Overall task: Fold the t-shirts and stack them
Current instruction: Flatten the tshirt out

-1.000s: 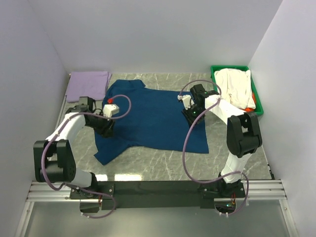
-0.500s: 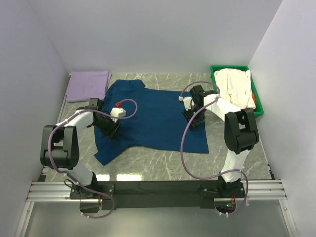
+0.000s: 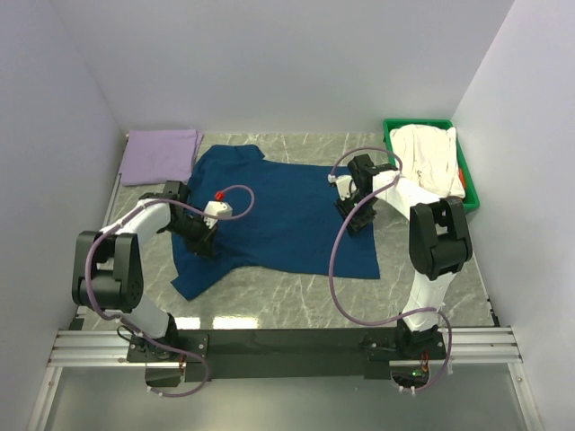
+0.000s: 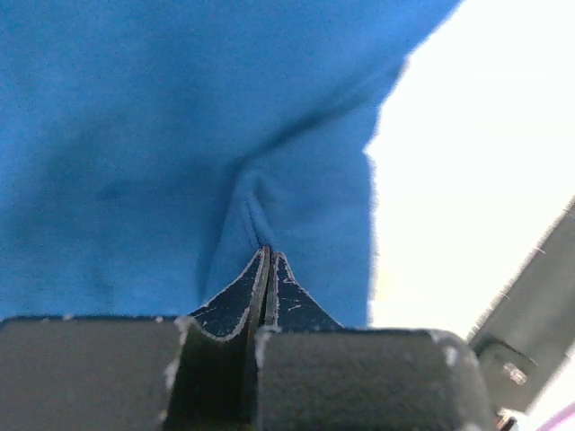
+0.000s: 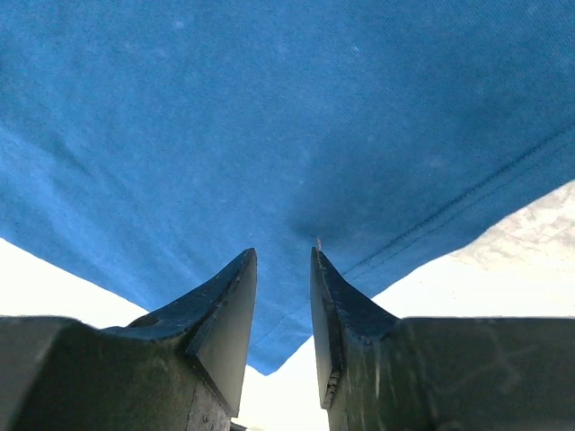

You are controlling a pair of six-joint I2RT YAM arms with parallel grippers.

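Tees: we count three — navy tee [image 3: 278, 215] under both tools, lavender tee [image 3: 162, 154] beyond left gripper [image 4: 268, 251], white tee [image 3: 429, 157] beyond right gripper [image 5: 283, 256]. Both arms reach low; left clenched on navy cloth, right's jaws apart.

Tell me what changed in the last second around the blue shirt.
The left gripper slid slightly nearer along the left edge of the navy shirt and closed, pinching a fold of cloth. The right gripper barely shifted; its jaws stand apart over the shirt's right edge. The shirt stayed spread flat; the lavender shirt and green bin did not move.
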